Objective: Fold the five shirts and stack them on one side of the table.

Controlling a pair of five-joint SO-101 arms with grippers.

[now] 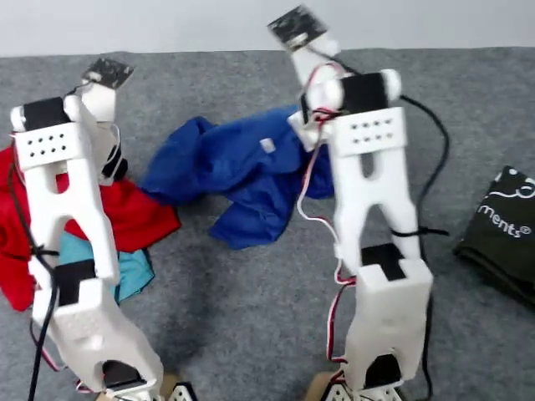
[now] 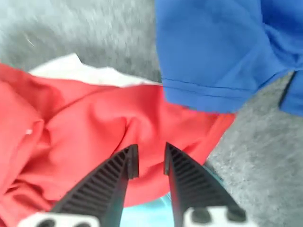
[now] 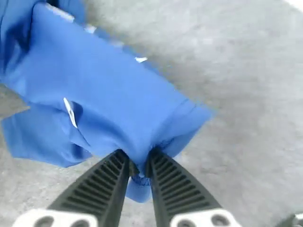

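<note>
— On the desk [image 1: 251, 317], are the shirts folded yet?
— Maybe just one. The blue shirt [image 1: 242, 167] lies crumpled in the middle. The red shirt [image 1: 134, 213] is in a heap on the left. The black shirt [image 1: 501, 225] at the right edge looks folded. A teal shirt [image 1: 134, 267] and a white shirt [image 2: 94, 75] peek out from under the red one.
— And the claws?
— The right claw [image 3: 139, 170] pinches the blue shirt. The left claw [image 2: 150, 158] is a little open with nothing in it, just over the red shirt.
— Anything in the way?
— The blue shirt lies on the red one's edge.
</note>
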